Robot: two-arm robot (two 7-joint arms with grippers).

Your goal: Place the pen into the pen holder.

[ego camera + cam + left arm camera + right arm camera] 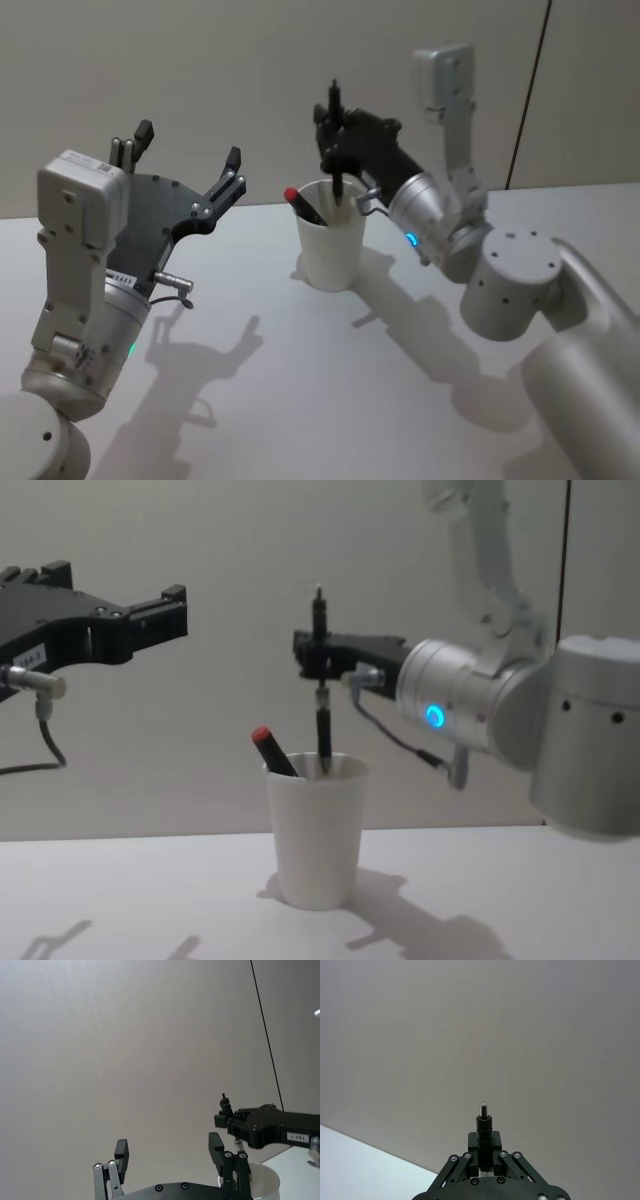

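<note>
The right gripper (335,150) is hovering right over the white paper cup (331,247) that's serving as the pen holder, and its fingers are clamping a black pen (335,140) held upright. In the chest view the pen's (321,680) lower end is already dipping inside the cup's (318,830) rim while the upper end is poking up above the right gripper (318,658). There's also a second pen with a red cap (271,750) leaning in the cup (tilting toward the robot's left, cap sticking out over the rim). The cup is sitting upright on the white table (300,380), near the back edge by the wall. The right wrist view is showing the fingers (499,1157) pressing in on the black pen (484,1132) from both sides. The left gripper (190,160) is hanging in the air off to the left of the cup, well apart from it, fingers spread wide and holding nothing. In the left wrist view its two fingertips (122,1152) are standing far apart, with the cup rim (262,1177) just past them.
</note>
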